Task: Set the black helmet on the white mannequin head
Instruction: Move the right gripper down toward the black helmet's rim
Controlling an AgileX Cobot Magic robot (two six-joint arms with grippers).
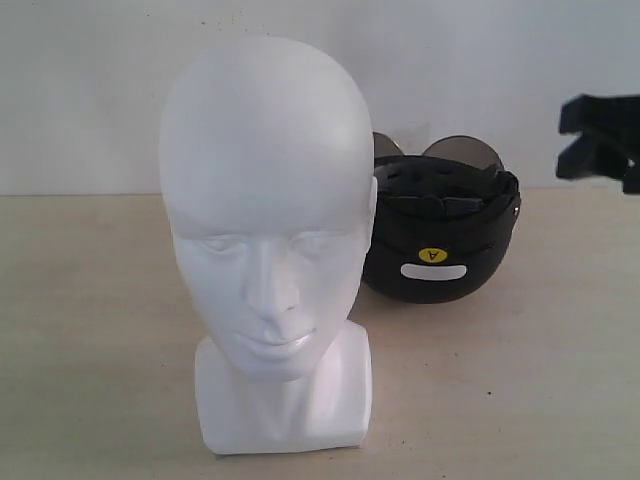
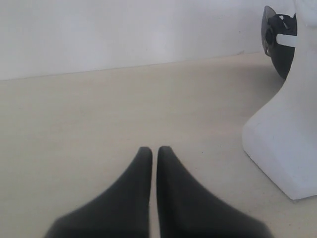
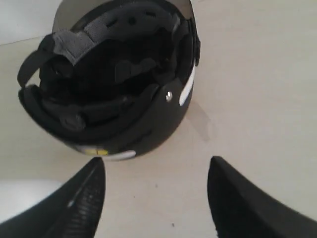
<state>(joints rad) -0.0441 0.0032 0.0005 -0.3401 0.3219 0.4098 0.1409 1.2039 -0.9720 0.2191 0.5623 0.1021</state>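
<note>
Behind the white mannequin head (image 1: 265,250), the black helmet (image 1: 475,250) bears a yellow sticker (image 1: 431,254) reading "A"; right gripper (image 3: 156,161) gapes, left gripper (image 2: 154,148) is pinched together.

Exterior camera fronts the white mannequin head (image 1: 265,200) closely; all views, probably, share the black helmet (image 1: 445,250).

Looks like a lab bench: beige tabletop (image 1: 90,360), blank white wall (image 1: 80,90).

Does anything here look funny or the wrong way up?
Yes. The matte black helmet sits upside down on the beige table behind the glossy white mannequin head: its padded lining faces up, and the letter on its yellow sticker is inverted. Nothing looks broken.
</note>
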